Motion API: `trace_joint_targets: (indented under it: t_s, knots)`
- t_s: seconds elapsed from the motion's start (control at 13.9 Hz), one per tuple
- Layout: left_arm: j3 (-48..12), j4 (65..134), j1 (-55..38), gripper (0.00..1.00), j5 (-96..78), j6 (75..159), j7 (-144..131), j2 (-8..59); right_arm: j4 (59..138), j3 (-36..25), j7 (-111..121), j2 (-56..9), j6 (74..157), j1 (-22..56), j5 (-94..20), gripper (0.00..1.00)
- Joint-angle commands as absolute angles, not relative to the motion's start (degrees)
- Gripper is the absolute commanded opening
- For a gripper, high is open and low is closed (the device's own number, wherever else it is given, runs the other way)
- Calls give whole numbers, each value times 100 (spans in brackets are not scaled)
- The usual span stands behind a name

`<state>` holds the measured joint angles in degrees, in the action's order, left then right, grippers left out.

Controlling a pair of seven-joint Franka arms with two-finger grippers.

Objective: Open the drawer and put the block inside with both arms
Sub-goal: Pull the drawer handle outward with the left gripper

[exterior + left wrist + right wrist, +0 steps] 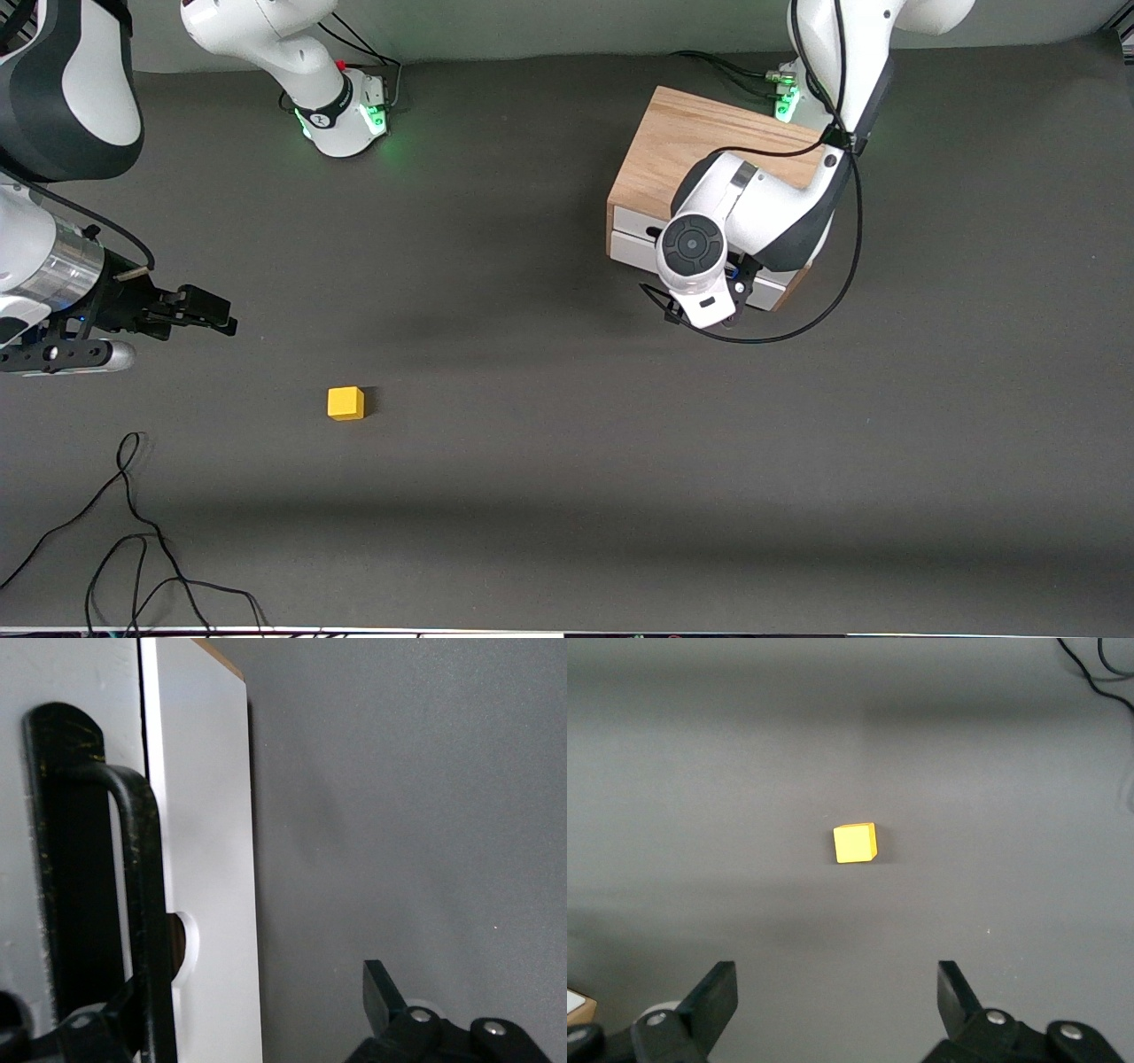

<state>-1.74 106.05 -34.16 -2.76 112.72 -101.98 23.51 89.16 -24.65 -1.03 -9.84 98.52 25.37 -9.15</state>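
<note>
The light oak cabinet [700, 142] stands toward the left arm's end of the table, its white drawer fronts [631, 237] shut. My left gripper [257, 1010] is open in front of the drawer front [208, 859]. The black bar handle [142, 904] lies just inside one finger, and the other finger [381, 992] is apart from it. In the front view the left wrist [695, 252] hides this gripper. The yellow block [345, 403] lies on the mat toward the right arm's end. My right gripper [208, 315] hangs open and empty, short of the block [855, 843].
Loose black cables [133, 532] lie near the front camera at the right arm's end of the table. A cable loop [797, 328] hangs from the left arm beside the cabinet. The dark grey mat [549, 461] covers the table.
</note>
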Motion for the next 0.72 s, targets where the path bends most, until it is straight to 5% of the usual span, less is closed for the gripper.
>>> trace_joint_targets:
  t_s: [0.0, 0.65]
  knots:
    - [-123, 10311, -3428, 100, -211, 11303, -10038, 2504, 8780, -2479, -246, -1037, 9817, 2418, -1037, 100]
    - [-97, 9696, -3428, 100, -97, 11610, -9949, 2961, 8745, -2443, -150, -1046, 9844, 2391, -1229, 100]
